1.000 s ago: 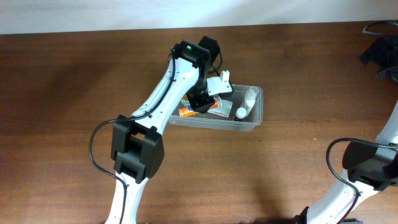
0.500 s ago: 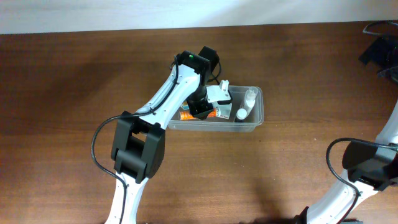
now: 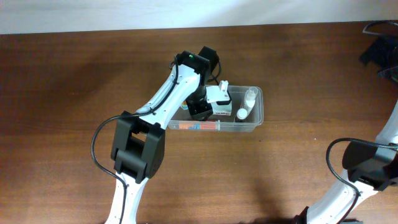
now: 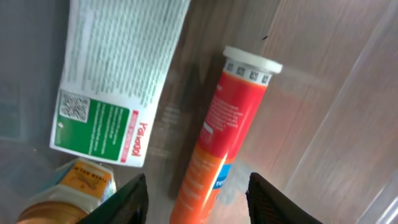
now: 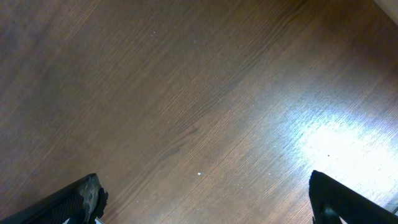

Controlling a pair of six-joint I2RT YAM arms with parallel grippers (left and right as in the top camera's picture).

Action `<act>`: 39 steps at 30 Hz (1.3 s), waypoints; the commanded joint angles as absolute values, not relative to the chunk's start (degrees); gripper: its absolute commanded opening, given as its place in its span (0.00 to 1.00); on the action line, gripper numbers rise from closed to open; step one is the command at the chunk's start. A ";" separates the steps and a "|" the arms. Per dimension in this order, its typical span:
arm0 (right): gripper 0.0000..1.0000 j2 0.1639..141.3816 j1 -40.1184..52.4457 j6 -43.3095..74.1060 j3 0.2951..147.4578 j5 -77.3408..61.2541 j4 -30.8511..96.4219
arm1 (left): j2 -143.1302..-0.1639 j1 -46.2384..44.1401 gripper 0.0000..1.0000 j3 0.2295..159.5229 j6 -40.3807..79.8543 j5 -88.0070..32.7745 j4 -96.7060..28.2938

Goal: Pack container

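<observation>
A dark brown wooden desk point(image 3: 74, 93) fills the scene, with a pale strip of wall along its far edge. The left jaws hang released and empty inside the container point(image 3: 257, 119). Their two dark tips are spread to either side of the lower end of an orange-red tube point(image 4: 217, 143) with a white cap. The tube lies flat on the container's floor, along its near wall. Just beside the tube, further into the container, lies a green-and-white printed pack point(image 4: 118, 81). A yellow-labelled item point(image 4: 68, 193) shows next to the pack, cut off by the picture's edge. A small white bottle point(image 3: 245, 106) lies at the container's right end. The left arm point(image 3: 168, 99) reaches into the container from its near left side. The container itself sits on the desk, close to the middle. The right jaws are also released, wide apart over bare wood. The right arm point(image 3: 367, 168) stands well apart from the container, off to its right.
</observation>
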State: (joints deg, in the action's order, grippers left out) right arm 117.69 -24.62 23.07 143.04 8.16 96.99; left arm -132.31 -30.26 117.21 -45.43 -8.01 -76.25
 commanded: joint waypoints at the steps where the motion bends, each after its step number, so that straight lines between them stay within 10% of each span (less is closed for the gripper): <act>1: 0.98 116.62 -24.77 22.76 143.81 9.08 97.30 | -129.16 -30.22 0.53 118.80 -43.31 -6.28 -76.73; 6: 0.98 116.62 -24.77 22.74 143.81 9.08 97.30 | -125.32 -30.22 0.63 122.91 -36.01 -0.95 -76.77; 11: 0.98 116.62 -24.77 22.76 143.81 9.08 97.30 | -115.04 -29.76 0.99 125.19 -25.91 4.49 -76.71; 27: 0.98 116.62 -24.77 22.76 143.81 9.08 97.30 | -83.48 -17.32 0.99 122.26 4.64 17.80 -96.73; 39: 0.98 116.62 -24.77 22.74 143.81 9.08 97.30 | -54.04 -17.08 0.99 88.49 18.46 21.52 -81.95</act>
